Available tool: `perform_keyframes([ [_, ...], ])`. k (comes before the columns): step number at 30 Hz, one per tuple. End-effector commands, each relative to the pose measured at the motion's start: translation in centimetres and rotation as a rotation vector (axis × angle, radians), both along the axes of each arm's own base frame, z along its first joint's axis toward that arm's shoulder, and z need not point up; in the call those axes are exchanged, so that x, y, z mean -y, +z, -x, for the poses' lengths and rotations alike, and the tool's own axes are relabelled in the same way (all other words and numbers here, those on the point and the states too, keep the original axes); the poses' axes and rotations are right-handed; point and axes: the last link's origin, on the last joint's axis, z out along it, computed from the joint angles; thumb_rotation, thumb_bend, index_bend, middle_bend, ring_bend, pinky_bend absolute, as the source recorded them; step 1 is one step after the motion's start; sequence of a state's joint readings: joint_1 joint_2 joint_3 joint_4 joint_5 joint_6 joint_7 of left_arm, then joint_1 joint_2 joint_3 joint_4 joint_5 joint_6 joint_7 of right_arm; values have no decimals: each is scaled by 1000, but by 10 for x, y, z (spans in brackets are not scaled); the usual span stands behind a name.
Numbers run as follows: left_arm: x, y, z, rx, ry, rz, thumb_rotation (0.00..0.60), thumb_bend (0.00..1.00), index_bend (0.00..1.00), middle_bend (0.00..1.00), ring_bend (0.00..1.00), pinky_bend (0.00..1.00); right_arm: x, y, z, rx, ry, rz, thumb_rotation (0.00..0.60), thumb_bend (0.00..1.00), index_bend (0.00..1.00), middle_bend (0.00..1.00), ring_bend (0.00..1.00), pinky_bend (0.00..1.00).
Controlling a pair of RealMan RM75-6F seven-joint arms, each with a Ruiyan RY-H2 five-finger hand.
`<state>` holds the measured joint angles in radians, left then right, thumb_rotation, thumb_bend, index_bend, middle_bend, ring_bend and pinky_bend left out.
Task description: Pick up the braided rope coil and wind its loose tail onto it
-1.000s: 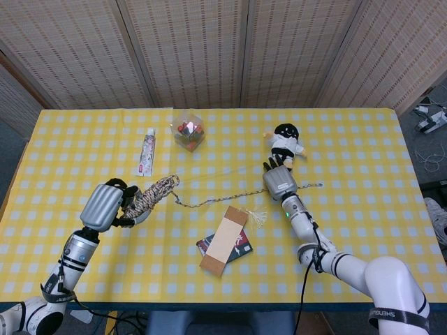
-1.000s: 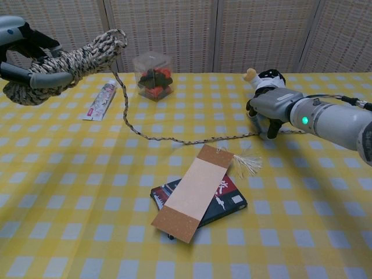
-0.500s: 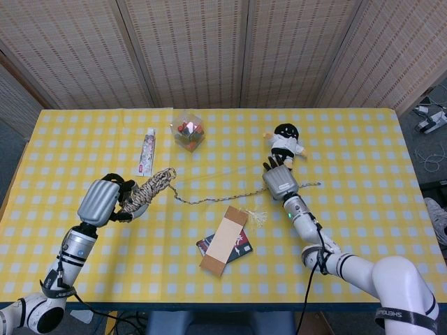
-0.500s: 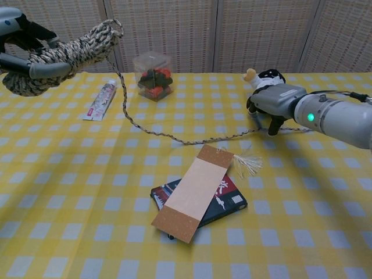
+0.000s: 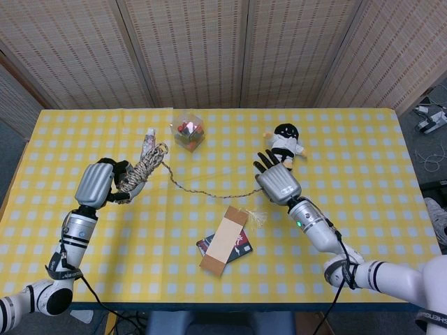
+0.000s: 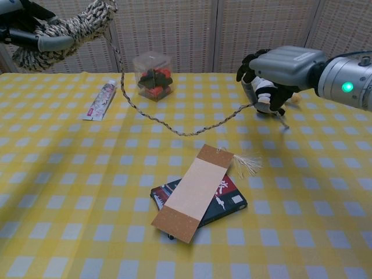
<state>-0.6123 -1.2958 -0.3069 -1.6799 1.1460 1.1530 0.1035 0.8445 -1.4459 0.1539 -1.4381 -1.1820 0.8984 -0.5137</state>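
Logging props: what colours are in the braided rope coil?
Cream flecked with dark brown; braided rope coil, clearest in chest view.

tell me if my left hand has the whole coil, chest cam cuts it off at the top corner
observer: yes, the head view shows the whole left hand, fingers wrapped round the near end of the rope coil.
operator: whats that thing behind my right hand, cant make it out
observer: a small doll with a black head, lying just beyond the fingertips of the right hand.
operator: does the tail run clear of the card
observer: from above, yes. The tail sags from the coil to the right hand and passes on the far side of the card, not over it.
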Motion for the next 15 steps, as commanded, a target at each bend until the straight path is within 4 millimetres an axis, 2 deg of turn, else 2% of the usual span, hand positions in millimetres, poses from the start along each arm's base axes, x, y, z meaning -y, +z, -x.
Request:
perform_keyframes([
  [1, -7, -6, -12, 3, 12, 5, 344, 288, 796, 792, 661, 308, -22, 33, -38, 41, 151, -3, 600, 463, 618, 189, 0, 0],
  [8, -14, -22, -31, 18, 18, 35, 349, 288, 796, 792, 662, 308, -37, 62, -110, 148, 292, -44, 600, 463, 625, 195, 0, 0],
  [15, -12, -38, -54, 57, -32, 59, 349, 288, 796, 792, 661, 308, -32, 79, -171, 214, 357, -52, 600, 463, 625, 196, 0, 0],
])
